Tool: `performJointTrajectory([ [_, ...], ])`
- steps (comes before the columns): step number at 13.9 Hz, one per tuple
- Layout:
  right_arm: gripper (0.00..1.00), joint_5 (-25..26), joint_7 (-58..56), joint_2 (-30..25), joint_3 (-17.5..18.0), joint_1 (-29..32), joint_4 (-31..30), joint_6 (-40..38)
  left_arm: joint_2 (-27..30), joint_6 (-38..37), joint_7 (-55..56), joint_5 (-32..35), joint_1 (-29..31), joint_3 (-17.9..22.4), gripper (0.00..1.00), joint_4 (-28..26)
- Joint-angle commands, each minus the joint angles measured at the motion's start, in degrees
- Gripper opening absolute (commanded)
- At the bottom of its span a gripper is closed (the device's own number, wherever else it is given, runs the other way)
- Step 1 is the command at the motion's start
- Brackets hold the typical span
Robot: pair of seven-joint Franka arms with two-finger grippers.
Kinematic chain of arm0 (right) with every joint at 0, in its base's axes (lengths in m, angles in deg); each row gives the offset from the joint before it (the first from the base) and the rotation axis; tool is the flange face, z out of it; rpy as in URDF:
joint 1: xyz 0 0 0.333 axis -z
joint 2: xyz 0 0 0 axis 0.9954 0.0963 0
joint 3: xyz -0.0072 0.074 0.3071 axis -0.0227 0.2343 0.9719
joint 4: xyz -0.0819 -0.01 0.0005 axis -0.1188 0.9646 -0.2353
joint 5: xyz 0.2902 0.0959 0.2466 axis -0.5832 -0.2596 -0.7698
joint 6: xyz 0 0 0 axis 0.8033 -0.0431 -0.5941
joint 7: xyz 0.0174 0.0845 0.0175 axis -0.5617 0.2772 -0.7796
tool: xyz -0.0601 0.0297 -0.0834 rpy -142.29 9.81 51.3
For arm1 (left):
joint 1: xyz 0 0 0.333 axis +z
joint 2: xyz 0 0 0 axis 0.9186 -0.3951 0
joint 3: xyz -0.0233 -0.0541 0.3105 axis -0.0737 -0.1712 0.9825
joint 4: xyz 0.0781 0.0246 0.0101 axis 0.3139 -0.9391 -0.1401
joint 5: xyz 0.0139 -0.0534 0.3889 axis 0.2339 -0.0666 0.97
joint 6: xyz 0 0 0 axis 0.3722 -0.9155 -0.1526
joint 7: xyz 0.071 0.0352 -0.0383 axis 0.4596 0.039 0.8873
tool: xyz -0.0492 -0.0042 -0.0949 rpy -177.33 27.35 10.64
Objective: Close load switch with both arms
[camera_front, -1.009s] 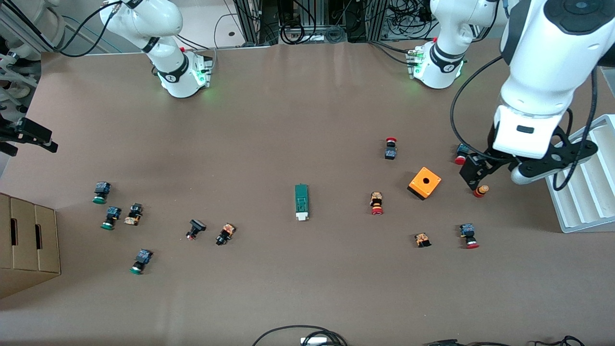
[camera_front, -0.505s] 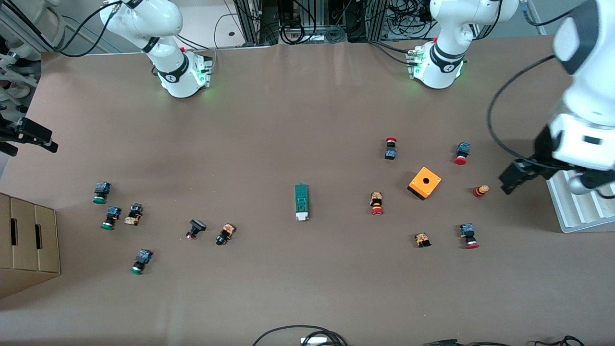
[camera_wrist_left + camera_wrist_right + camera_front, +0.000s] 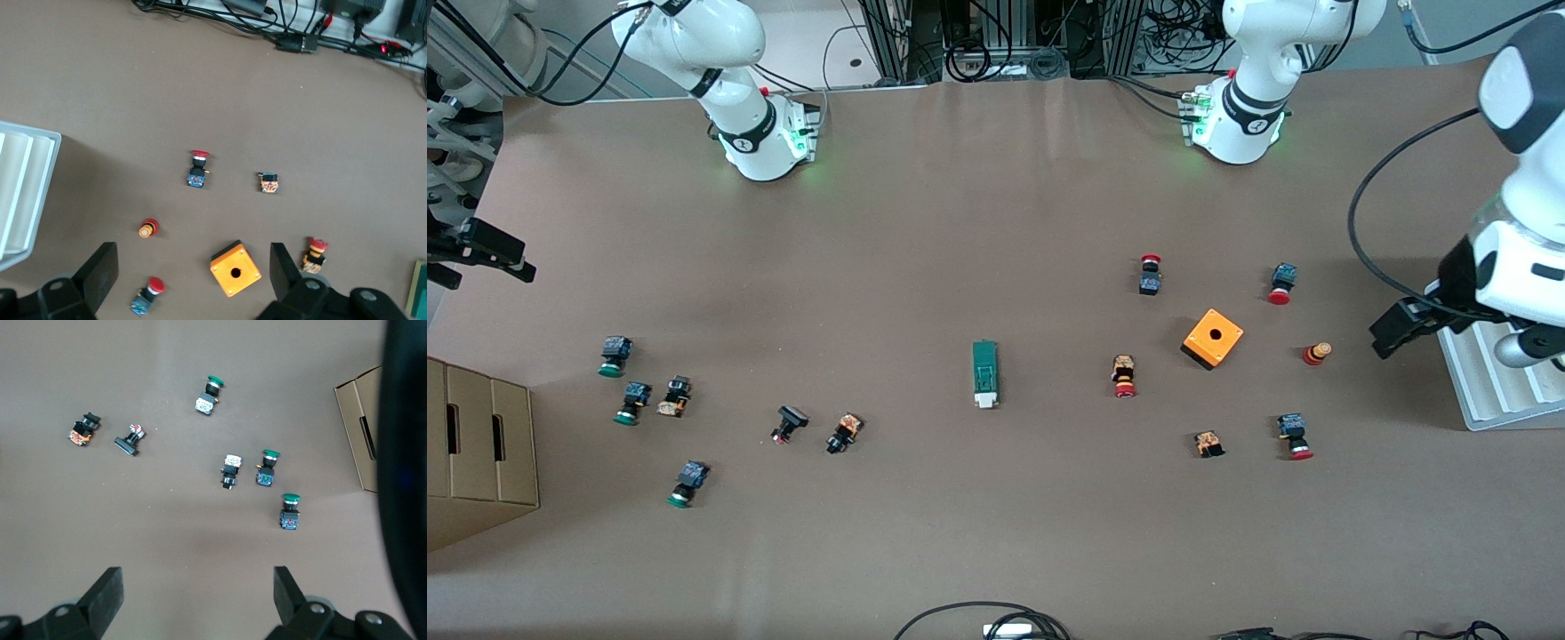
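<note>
Green load switch [image 3: 985, 374] lies mid-worktop, long axis running 12 to 6, white block at 6. Left pincer [image 3: 1396, 331], released, hangs toward 3, over the worktop beside the white tray [image 3: 1494, 391]. Right pincer [image 3: 197, 603], released, hovers off at 9; neither looks clearly nearer.

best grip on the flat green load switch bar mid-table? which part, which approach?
Probably the long edges of the narrow green load switch bar, from straight above: it lies flat, its long axis running toward the front camera, with bare table along both sides. Stay off the white sliding block at the camera-near end so it stays free to slide.
</note>
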State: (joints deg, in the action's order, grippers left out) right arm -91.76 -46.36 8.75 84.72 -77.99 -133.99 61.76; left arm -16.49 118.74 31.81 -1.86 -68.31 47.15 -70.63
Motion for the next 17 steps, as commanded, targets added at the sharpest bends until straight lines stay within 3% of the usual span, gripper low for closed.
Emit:
performJointTrajectory([
  [1,1.0,-0.1,-0.47,0.47,-0.13,-0.25,0.65,-0.02,0.29,-1.44,-6.48,-4.88,5.26,-0.6,1.0,0.22],
  [5,1.0,-0.1,-0.47,0.47,-0.13,-0.25,0.65,-0.02,0.21,-3.46,-7.09,-4.97,6.07,0.63,1.0,0.84],
  [8,1.0,-0.1,-0.47,0.47,-0.13,-0.25,0.65,-0.02,0.21,-5.9,-13.41,-4.97,6.86,2.38,1.0,1.01],
  [10,1.0,-0.1,-0.47,0.47,-0.13,-0.25,0.65,-0.02,-0.23,-10.38,-13.25,-4.54,6.77,2.92,1.0,2.94],
  [12,1.0,-0.1,-0.47,0.47,-0.13,-0.25,0.65,-0.02,-2.16,-17.68,-12.98,-3.48,6.68,2.92,1.0,8.2],
  [17,1.0,-0.1,-0.47,0.47,-0.13,-0.25,0.65,-0.02,-3.22,-18.84,-11.24,-3.39,6.59,2.92,1.0,9.45],
])
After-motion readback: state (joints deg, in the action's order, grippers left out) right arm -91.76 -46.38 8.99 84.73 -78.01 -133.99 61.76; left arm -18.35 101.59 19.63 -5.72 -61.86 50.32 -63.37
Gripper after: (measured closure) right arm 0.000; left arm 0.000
